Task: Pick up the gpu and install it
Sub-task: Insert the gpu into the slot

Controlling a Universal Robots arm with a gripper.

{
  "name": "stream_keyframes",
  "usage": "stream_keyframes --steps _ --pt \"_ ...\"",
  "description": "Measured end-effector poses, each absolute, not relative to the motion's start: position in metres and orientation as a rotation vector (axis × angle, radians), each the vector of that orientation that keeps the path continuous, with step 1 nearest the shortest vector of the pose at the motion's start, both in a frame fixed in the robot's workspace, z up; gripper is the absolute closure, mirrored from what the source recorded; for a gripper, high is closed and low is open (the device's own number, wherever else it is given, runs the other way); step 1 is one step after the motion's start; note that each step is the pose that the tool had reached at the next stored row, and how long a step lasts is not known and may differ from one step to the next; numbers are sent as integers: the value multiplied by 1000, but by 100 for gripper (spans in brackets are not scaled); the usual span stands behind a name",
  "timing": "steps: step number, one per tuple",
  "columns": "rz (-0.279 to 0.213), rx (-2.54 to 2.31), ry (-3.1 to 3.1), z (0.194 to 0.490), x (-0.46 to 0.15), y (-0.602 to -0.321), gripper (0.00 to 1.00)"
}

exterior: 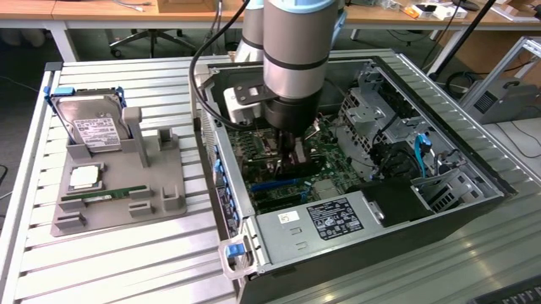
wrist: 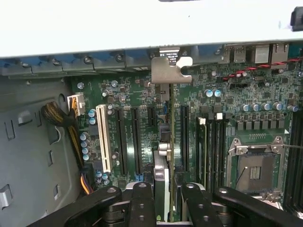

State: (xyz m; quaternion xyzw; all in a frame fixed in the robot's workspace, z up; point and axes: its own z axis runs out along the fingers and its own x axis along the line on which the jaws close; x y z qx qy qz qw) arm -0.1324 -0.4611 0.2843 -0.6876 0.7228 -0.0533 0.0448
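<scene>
A: Fingers (wrist: 142, 201)?

B: Partly apart, clamped on the gpu (wrist: 162, 189) from both flat sides. Gripper (wrist: 163, 203) down inside the open computer case (exterior: 473, 158), just above the motherboard (wrist: 137, 94).

A: Position of the gpu against the motherboard?

B: Held on edge over it, perpendicular to the board face, lower edge down among the long black expansion slots (wrist: 137, 139). Cannot tell whether fully seated.

A: Long axis?

B: Parallel to those slots. Silvery end bracket (wrist: 168, 70) pointing at the case's rear wall, its tab touching or nearly touching that wall's edge. Opposite end back between the fingertips.

A: Neighbours on the motherboard?

B: White slot (wrist: 103, 137) well to one side of the card, empty CPU socket (wrist: 255, 168) to the other, memory slots between card and socket.

A: Outside the case?

B: Grey parts tray (exterior: 165, 171) on the exterior view's left, beside the case, holding a hard drive (exterior: 93, 130) upright and a green memory stick (exterior: 106, 193) standing on its long edge.
</scene>
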Motion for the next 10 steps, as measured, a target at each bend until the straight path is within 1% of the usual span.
stream_keyframes --steps 10 --pt "-162 -2100 2208 279 -136 -460 73"
